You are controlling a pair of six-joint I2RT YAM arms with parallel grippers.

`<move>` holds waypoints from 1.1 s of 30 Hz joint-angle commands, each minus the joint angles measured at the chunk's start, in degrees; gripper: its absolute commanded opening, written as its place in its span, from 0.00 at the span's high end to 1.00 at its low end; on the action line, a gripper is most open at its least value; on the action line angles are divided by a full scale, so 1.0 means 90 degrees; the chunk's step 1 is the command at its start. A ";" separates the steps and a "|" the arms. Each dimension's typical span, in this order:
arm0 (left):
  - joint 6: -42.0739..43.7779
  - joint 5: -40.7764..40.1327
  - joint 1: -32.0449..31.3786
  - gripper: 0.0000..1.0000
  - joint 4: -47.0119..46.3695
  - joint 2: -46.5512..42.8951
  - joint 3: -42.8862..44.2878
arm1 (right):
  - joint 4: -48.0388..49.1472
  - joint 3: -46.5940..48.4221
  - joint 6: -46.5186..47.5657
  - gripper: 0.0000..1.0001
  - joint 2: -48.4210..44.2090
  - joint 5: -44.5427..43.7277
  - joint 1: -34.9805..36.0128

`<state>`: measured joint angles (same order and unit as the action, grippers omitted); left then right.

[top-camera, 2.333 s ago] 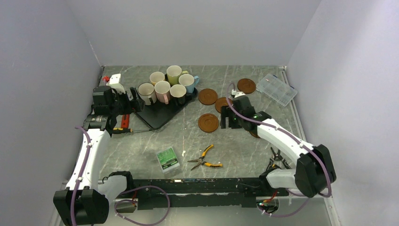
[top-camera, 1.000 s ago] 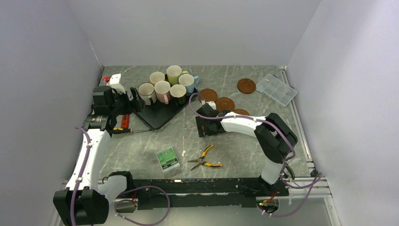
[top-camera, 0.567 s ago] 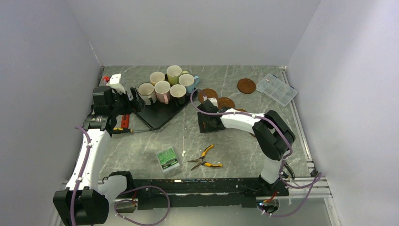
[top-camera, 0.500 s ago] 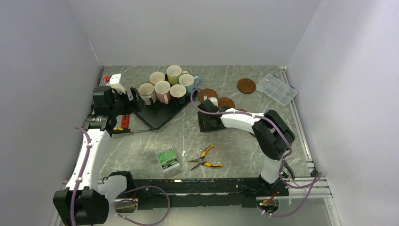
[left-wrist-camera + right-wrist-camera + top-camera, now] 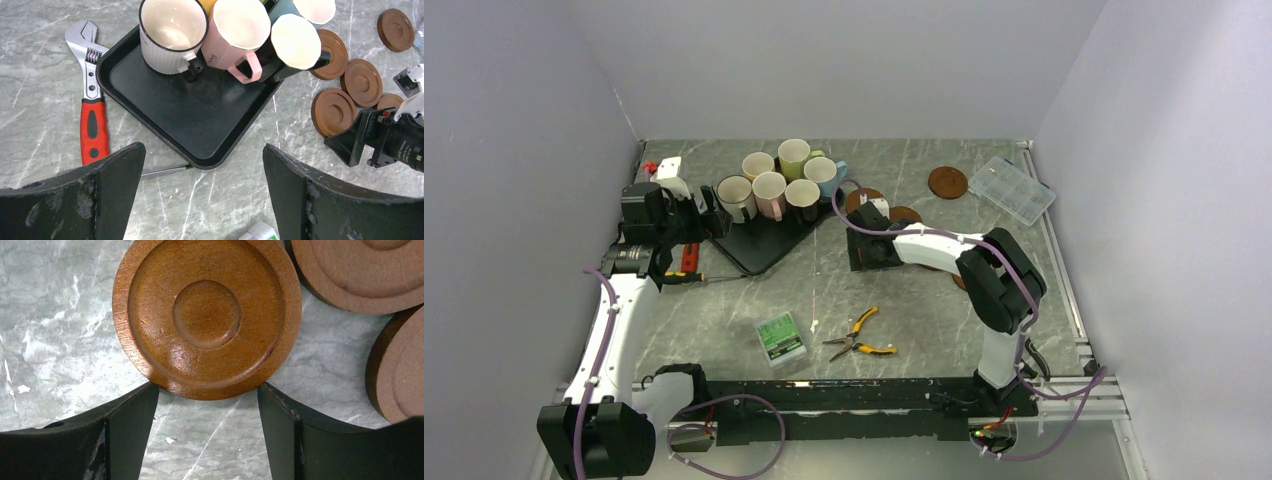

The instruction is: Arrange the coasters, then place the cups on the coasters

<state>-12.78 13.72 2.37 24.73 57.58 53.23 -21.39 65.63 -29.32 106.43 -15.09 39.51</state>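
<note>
**Operator:** Which step is in hand?

**Technician:** Step one, arranging the coasters. No cup is on a coaster yet. All six cups (image 5: 779, 180) stand bunched on the far part of the black tray (image 5: 200, 120), at the back left of the surface (image 5: 724, 310).

**Operator:** State of each hand?

**Technician:** Right hand (image 5: 206, 390): fingers apart, set low over one coaster (image 5: 206, 315) near the middle of the surface. The coaster's near rim lies between the two fingertips, and the disc is wider than the gap there. The wrist view does not confirm whether the tips touch the rim. Nothing is clamped. Left hand (image 5: 202, 146): fingers wide apart, empty, hovering over the near corner of the tray.

**Operator:** What does the next move call for?

**Technician:** Probably a grip or a push to bring this coaster to its own spot, clear of the neighbouring coasters (image 5: 360, 270) that lie just beside it. A flat disc on the surface offers little edge to grasp. The fingers would have to span its full width, or catch the rim and slide it. Each coaster should keep room around it for a cup and its handle.

**Operator:** Describe the coaster.

**Technician:** Round, reddish-brown, wood-grained, lying flat. It has an outer ring, a shallow channel and a round centre disc. There is a glossy patch toward the front. No damage is visible.
</note>
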 commanded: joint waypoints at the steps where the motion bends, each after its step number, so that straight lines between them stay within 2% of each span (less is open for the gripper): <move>1: 0.0067 0.0089 -0.0025 0.06 -0.0123 -0.0013 0.0033 | 0.0140 0.0151 0.0063 0.24 0.0252 0.0000 -0.0087; 33: 0.0072 0.0082 -0.0029 0.06 -0.0121 0.0017 0.0042 | 0.0314 0.0394 0.0123 0.25 0.0538 0.0114 -0.0177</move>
<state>-12.78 13.72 2.37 24.73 57.63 53.23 -19.66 68.62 -28.08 109.08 -15.07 38.28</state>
